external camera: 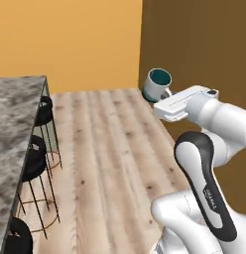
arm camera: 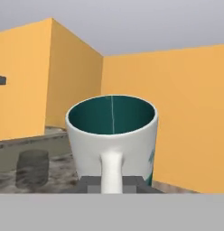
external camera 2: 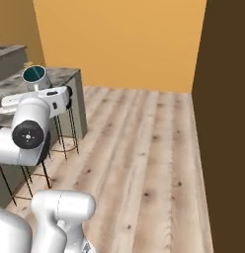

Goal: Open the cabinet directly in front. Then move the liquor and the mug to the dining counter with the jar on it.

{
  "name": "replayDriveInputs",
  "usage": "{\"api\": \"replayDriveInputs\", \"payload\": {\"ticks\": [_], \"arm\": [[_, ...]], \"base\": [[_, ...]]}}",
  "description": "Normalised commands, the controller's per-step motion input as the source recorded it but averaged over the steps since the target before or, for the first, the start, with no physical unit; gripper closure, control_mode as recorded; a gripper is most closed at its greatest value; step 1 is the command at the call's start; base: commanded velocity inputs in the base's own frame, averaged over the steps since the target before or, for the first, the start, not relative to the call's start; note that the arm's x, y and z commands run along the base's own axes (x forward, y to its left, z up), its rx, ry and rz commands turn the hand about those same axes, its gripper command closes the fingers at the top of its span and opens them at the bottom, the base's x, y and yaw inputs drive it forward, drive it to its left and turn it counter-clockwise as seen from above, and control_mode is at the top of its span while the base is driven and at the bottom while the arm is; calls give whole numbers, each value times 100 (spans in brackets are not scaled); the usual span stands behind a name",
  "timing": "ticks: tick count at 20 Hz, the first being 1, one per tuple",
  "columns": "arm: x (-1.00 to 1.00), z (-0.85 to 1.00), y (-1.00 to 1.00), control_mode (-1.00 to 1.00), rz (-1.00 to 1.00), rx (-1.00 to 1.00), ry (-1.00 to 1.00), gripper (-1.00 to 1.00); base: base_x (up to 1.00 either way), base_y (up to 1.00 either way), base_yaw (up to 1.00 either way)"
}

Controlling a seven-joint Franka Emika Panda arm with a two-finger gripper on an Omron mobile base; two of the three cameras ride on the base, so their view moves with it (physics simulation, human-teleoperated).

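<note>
The dining counter tabletop [external camera: 16, 129] lies left of the arm, with the jar [arm camera: 32, 168] standing on it, seen beyond the mug. The gripper [arm camera: 112, 184] is pinched on the handle of the mug [external camera: 157, 84], carried upright in the air, well apart from the tabletop edge. Judged status: mug in transit; placement remains. The liquor cannot be assessed.

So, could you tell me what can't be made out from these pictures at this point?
- Gripper fingertips: the white hand hides them in both base views.
- Dining counter: cut off by the left edge in the left base view.
- Jar: faint in the hand view, its lid indistinct.
</note>
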Motion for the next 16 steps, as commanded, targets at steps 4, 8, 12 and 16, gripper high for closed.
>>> {"api": "replayDriveInputs", "payload": {"ticks": [4,8,12,16], "arm": [[0,0,0,100,0,0,0,100],[0,0,0,100,0,0,0,100],[0,0,0,100,0,0,0,100],[0,0,0,100,0,0,0,100]], "base": [[48,-6,87],[0,0,100],[-3,-3,98],[1,-56,76]]}}
